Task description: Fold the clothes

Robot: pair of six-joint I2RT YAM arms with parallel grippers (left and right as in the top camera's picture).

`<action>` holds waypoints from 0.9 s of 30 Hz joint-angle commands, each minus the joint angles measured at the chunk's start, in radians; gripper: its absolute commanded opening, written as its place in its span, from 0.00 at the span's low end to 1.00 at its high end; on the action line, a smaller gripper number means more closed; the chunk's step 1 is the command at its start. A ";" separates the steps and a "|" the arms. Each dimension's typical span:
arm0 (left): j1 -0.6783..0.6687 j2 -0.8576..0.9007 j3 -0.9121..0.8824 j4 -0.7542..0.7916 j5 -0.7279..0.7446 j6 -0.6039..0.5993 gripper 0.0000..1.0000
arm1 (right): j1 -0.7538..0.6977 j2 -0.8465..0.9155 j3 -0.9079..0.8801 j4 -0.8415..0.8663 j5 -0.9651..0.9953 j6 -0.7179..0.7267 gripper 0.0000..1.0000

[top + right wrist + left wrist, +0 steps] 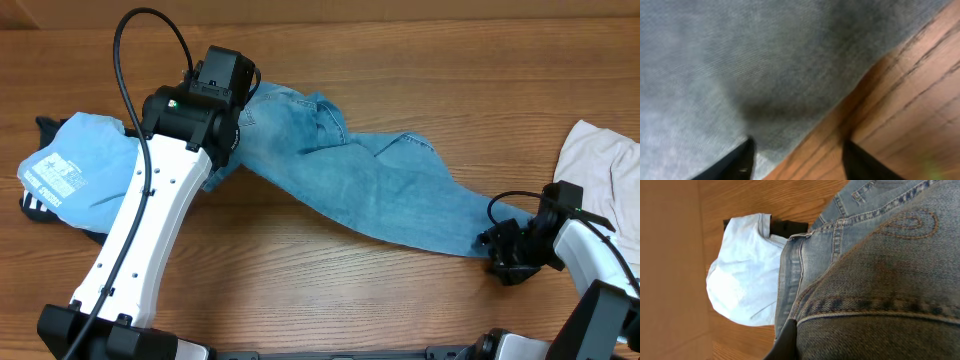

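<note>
Fingers spread, the right gripper [800, 159] straddles the jeans [380, 190] hem; best to close squarely on the cloth edge. At the waistband the left gripper [236, 100] sits closed

Right edge cuts cream-white garment [603, 168]; black garment [42, 127] mostly hidden.
</note>
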 commanded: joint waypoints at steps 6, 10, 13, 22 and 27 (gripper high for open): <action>0.006 -0.012 0.046 -0.008 -0.035 -0.033 0.04 | -0.005 0.009 -0.032 0.119 0.008 0.015 0.04; 0.006 -0.012 0.132 -0.047 -0.035 -0.029 0.04 | -0.005 -0.095 0.082 0.014 0.012 -0.065 0.04; 0.006 -0.012 0.221 -0.089 -0.034 -0.029 0.04 | -0.005 -0.208 0.196 -0.076 0.012 -0.115 0.04; 0.005 -0.012 0.291 -0.108 0.031 0.005 0.04 | -0.005 -0.079 0.143 0.012 0.000 -0.120 0.04; 0.005 -0.012 0.291 -0.116 0.040 0.009 0.04 | -0.005 0.124 0.108 0.092 -0.048 -0.120 0.12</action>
